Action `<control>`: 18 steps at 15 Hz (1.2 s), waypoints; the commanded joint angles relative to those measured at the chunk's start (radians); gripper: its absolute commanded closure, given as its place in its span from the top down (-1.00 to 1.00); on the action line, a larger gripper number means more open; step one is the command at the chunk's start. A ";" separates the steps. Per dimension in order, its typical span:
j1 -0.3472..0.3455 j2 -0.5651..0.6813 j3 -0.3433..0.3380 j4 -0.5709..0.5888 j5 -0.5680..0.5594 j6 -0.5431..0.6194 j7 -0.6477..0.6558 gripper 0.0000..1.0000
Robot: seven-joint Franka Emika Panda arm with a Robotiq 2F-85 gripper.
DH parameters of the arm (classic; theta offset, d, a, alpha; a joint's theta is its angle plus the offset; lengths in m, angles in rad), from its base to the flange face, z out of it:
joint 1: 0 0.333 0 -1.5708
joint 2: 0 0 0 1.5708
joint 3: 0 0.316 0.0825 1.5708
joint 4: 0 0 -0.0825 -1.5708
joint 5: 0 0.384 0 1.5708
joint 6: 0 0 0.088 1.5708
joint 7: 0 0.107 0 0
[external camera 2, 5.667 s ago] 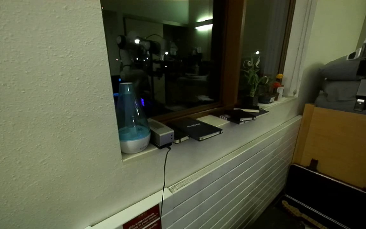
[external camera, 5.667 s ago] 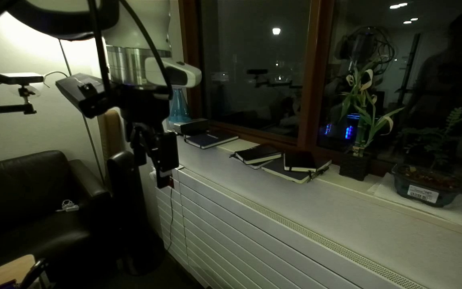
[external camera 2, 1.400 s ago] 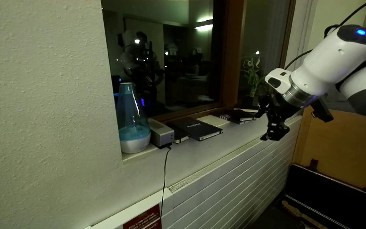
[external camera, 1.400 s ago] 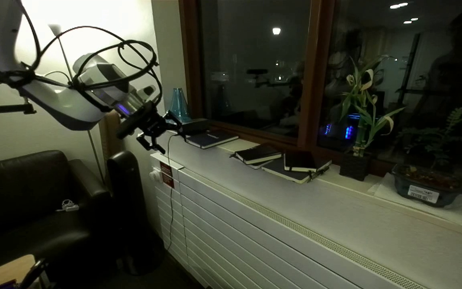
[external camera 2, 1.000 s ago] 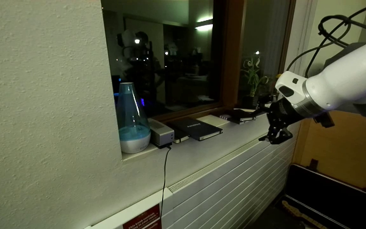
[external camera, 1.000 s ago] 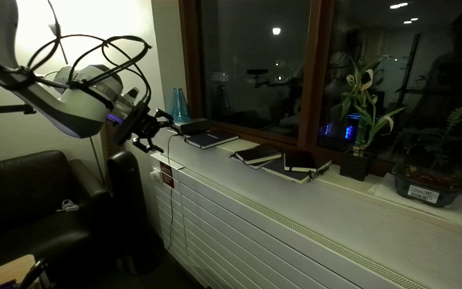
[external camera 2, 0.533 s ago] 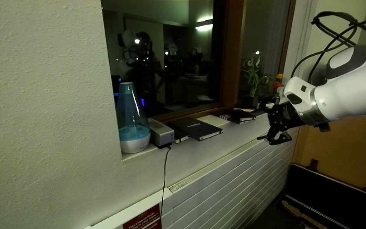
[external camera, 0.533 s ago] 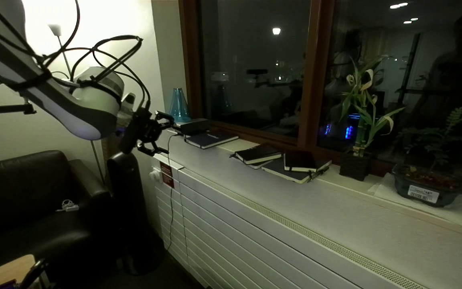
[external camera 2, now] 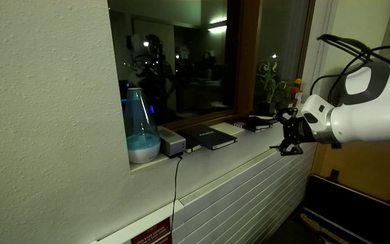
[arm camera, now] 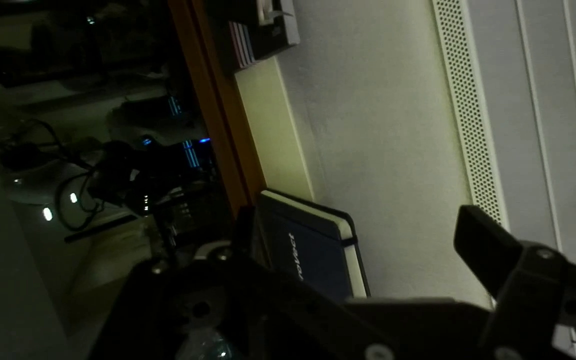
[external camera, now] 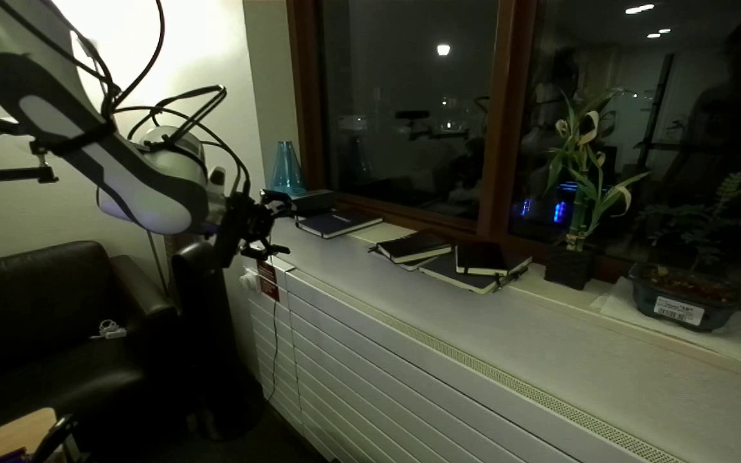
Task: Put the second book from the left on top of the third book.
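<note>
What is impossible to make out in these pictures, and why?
Lower words on the sign: cut off by the bottom edge in an exterior view.
Part of the leftmost book: hidden by the box in an exterior view.
Small print on the label: too blurred in an exterior view.
Part of the vent: behind one of the fingers in the wrist view.
The shape in the window: too dim to identify in an exterior view.

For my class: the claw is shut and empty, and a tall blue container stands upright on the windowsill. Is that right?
Not shut: the wrist view shows the claw open, fingers spread apart. It is empty, and the tall blue container stands upright on the windowsill.
</note>
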 commanded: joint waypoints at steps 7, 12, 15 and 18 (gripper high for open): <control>0.030 0.092 -0.008 -0.018 -0.179 -0.258 0.203 1.00; 0.034 0.099 0.005 0.004 -0.169 -0.214 0.192 1.00; 0.055 0.086 0.026 0.008 -0.166 -0.196 0.192 1.00; 0.080 0.091 0.047 0.018 -0.162 -0.192 0.186 1.00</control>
